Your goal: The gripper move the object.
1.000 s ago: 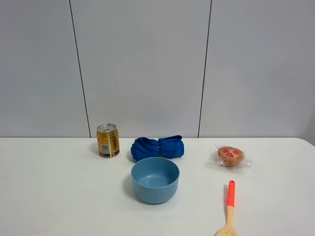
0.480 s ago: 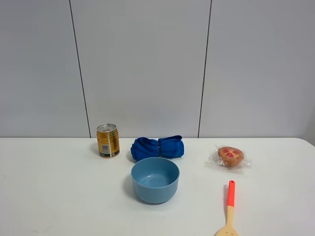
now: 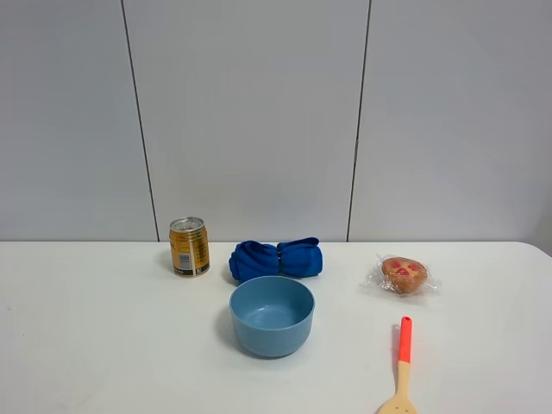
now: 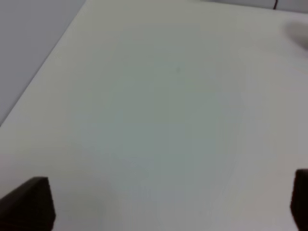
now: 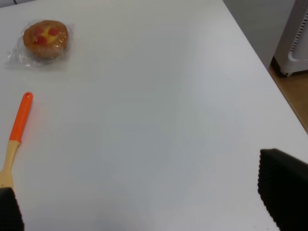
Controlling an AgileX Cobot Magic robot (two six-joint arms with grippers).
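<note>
Since the task does not say which thing to move, here is each one on the white table (image 3: pixel 86 345) and how I think it will feel to pick up.

can (image 3: pixel 189 247): stands up straight at the back, left of the cloth. Hard and smooth, so it may slip. Best held around its middle, from the sides.

cloth (image 3: pixel 276 259): a blue roll, just behind the bowl. Soft and light. It will squash, so pinch it in the middle of the roll.

bowl (image 3: pixel 272 315): blue, open side up, in the middle. It looks stiff and light. Grab it by the rim.

wrapped cake (image 3: pixel 403 274): at the back on the right, in a clear wrapper. Soft and easy to crush, and the wrapper looks slippery. Hold it gently.

spoon (image 3: pixel 401 366): lies near the front on the right, orange handle pointing away, close to the cake. Thin and flat on the table, so it is tricky. Take it across the handle.

left gripper (image 4: pixel 168 211): over bare table, near the left edge. Its two dark tips are far apart, with nothing between them.

right gripper (image 5: pixel 144 211): over the right side of the table, with the spoon and cake ahead of it. Tips wide apart too, holding nothing.
</note>
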